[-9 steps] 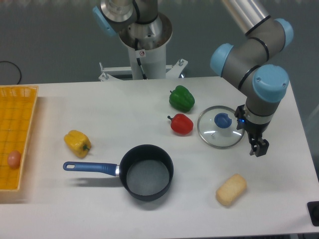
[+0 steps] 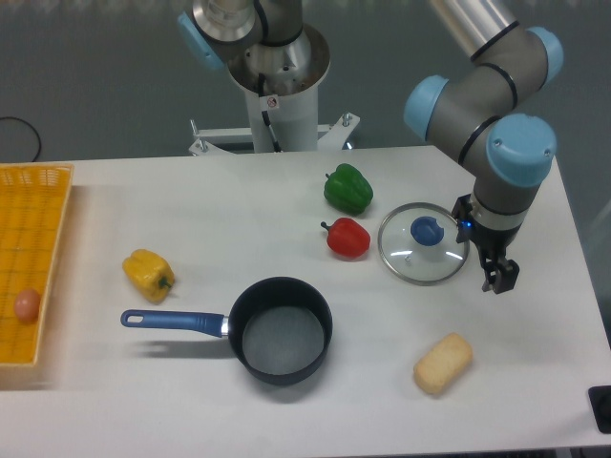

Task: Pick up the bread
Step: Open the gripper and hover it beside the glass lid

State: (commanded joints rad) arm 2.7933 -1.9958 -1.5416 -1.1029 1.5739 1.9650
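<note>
The bread (image 2: 443, 364) lay on the white tabletop (image 2: 239, 210) near its front right part, tilted with one end toward the right and back, untouched and apart from everything else. The claw (image 2: 500, 280) hung above the tabletop just right of the glass lid (image 2: 423, 256), behind the bread and a little to its right, pointing down with nothing in it; whether its fingers were spread or closed could not be told from this view. The lid with its blue knob lay flat, with a red pepper (image 2: 347, 237) to its left and a green pepper (image 2: 347, 188) behind that. A dark pot (image 2: 280, 330) with a blue handle stood left of the bread. A yellow pepper (image 2: 148, 273) lay farther left, and a yellow basket (image 2: 43, 191) at the left edge held a pinkish egg (image 2: 27, 305)
</note>
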